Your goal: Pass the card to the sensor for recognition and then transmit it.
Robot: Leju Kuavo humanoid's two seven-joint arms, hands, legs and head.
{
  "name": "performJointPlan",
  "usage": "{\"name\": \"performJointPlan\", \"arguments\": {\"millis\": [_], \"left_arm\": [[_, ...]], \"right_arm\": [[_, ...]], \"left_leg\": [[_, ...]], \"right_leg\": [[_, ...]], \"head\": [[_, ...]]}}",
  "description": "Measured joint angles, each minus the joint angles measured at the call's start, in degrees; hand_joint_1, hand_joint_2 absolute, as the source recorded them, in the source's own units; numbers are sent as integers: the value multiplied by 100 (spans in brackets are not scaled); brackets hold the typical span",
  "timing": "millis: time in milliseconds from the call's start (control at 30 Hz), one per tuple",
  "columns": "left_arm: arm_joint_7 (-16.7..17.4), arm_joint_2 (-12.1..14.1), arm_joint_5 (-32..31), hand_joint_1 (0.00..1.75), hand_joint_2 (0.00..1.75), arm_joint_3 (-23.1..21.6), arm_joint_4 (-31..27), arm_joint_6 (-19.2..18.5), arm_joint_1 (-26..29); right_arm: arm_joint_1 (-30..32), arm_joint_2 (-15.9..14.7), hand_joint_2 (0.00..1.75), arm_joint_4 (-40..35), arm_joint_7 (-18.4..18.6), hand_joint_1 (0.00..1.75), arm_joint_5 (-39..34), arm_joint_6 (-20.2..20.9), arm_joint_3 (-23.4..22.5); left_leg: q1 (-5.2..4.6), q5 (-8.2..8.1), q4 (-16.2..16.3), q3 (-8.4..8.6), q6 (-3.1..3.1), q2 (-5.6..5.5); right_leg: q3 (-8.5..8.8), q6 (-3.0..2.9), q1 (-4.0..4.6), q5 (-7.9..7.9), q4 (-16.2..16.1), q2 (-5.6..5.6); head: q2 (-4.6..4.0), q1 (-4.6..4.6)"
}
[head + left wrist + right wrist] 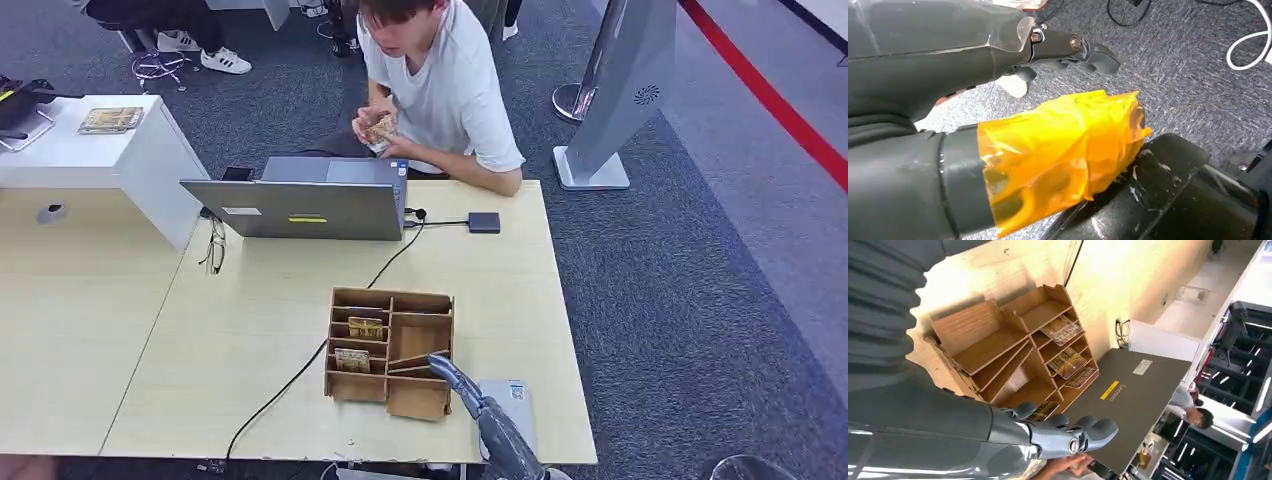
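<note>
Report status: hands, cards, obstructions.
Right hand open beside wooden organizer. Left hand hanging, empty. Cards in slots. Nothing blocking.

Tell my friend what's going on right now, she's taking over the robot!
Right hand: raised over the near right corner of the wooden organizer, fingers stretched out, holding nothing.
Left hand: hanging down over the carpet, holding nothing; orange tape wraps its thumb.
Cards: standing in the organizer's left slots. The grey sensor pad lies flat on the table, right of the organizer.
A person sits behind the laptop, holding cards.
Done: nothing picked up yet.
Left: take a card, show it to the sensor, hand it over.
</note>
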Motion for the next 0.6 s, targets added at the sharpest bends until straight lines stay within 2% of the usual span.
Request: {"name": "performJointPlan", "arguments": {"millis": [200, 367, 467, 600], "left_arm": [[0, 0, 0, 0, 0, 0, 0, 0, 0], [17, 0, 0, 0, 0, -7, 0, -22, -4], [52, 0, -13, 0, 0, -11, 0, -57, -9], [102, 9, -15, 0, 0, -39, -2, -105, -23]], "right_arm": [[-3, 0, 175, 9, 9, 0, 11, -7, 0], [-113, 48, 175, 48, 116, 0, 315, -24, 0], [-208, 127, 175, 79, 173, 0, 619, -24, 0], [-322, 321, 175, 90, 304, 0, 1459, -70, -74]], "left_leg": [[0, 0, 0, 0, 0, 0], [0, 0, 0, 1, 0, 1], [0, 1, 0, 1, 0, 1], [1, 1, 0, 2, -1, 1]], "right_leg": [[0, 0, 0, 0, 0, 0], [0, 0, 0, 0, 0, 1], [0, 0, 0, 1, 1, 0], [0, -1, 1, 1, 1, 1]], "head": [[0, 0], [0, -2], [0, 0], [0, 0]]}}
